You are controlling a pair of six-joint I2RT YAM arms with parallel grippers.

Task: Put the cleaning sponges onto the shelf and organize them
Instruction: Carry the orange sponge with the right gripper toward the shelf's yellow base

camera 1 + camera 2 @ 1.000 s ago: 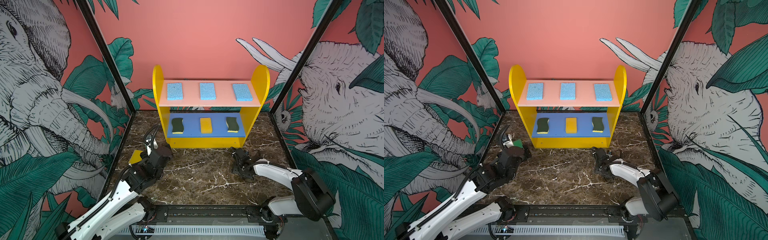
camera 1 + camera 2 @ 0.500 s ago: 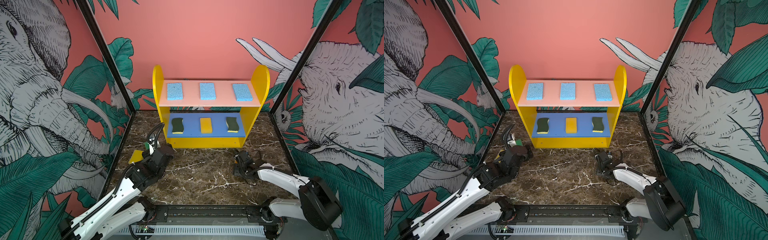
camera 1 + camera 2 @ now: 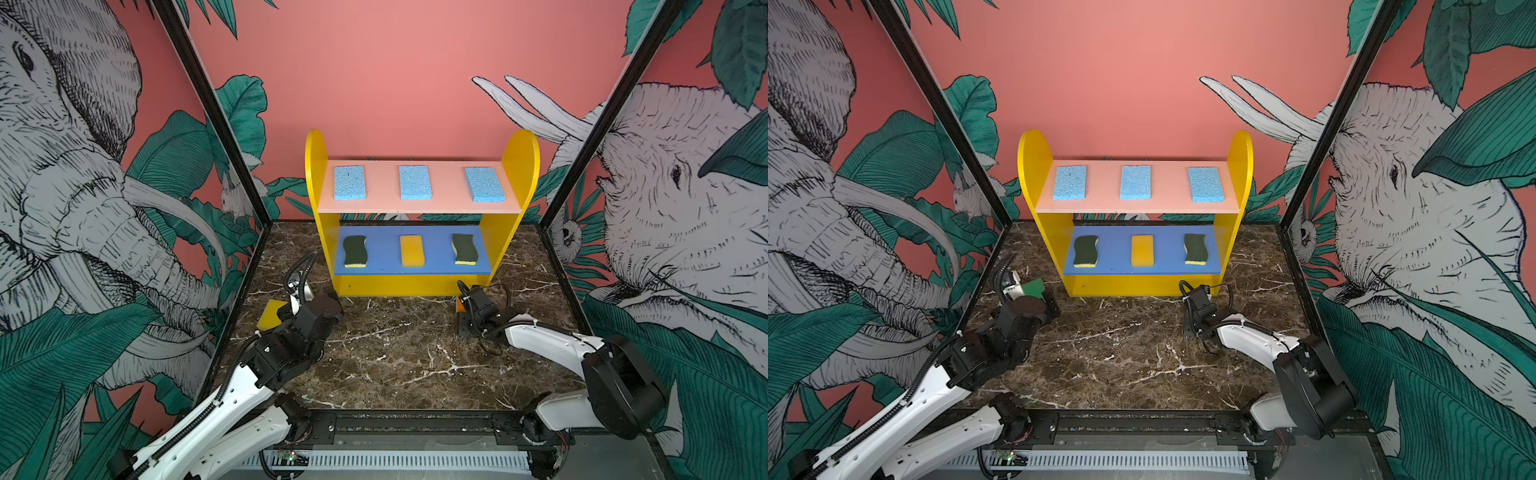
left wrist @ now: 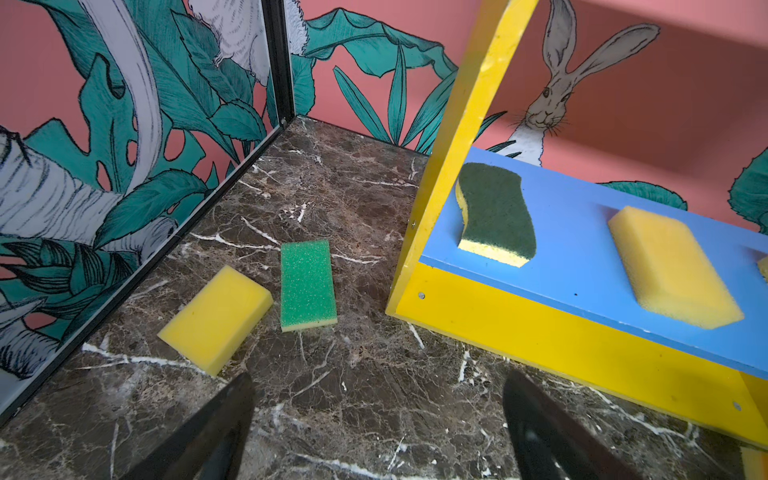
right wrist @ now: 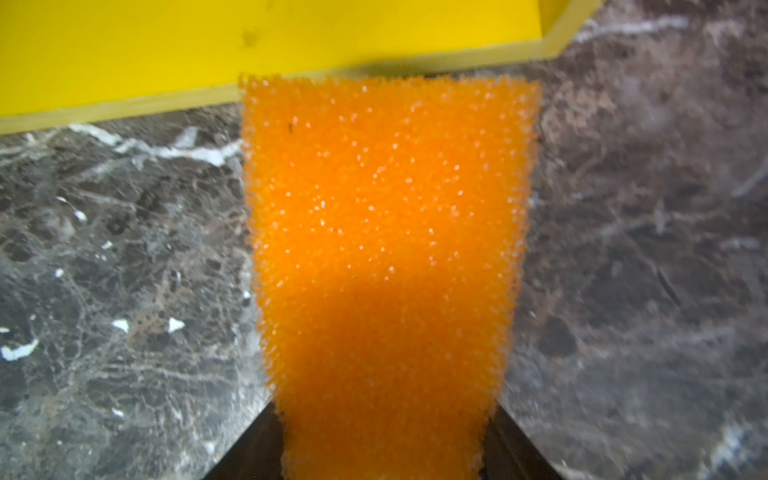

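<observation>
The shelf (image 3: 419, 286) (image 3: 1142, 286) stands at the back. Three light-blue sponges (image 3: 414, 182) lie on its pink top board. Its blue middle board holds two wavy green sponges (image 3: 355, 251) with a yellow sponge (image 3: 412, 250) between them. On the floor left of the shelf lie a second yellow sponge (image 4: 216, 318) (image 3: 270, 313) and a bright green sponge (image 4: 307, 284) (image 3: 1034, 286). My left gripper (image 4: 379, 382) hovers open just short of them, holding nothing. My right gripper (image 5: 384, 415) (image 3: 463, 307) is shut on the orange sponge (image 5: 386, 228), pinching its near end by the shelf's front right foot.
Dark marble floor (image 3: 395, 353) stretches between the arms and the shelf. Printed side walls with black corner posts (image 3: 232, 145) close the cell in. A black rail (image 3: 415, 419) runs along the front edge.
My right gripper has shifted closer to the shelf's base and its jaws have narrowed onto the orange sponge. The left gripper has dropped slightly and stays open.
</observation>
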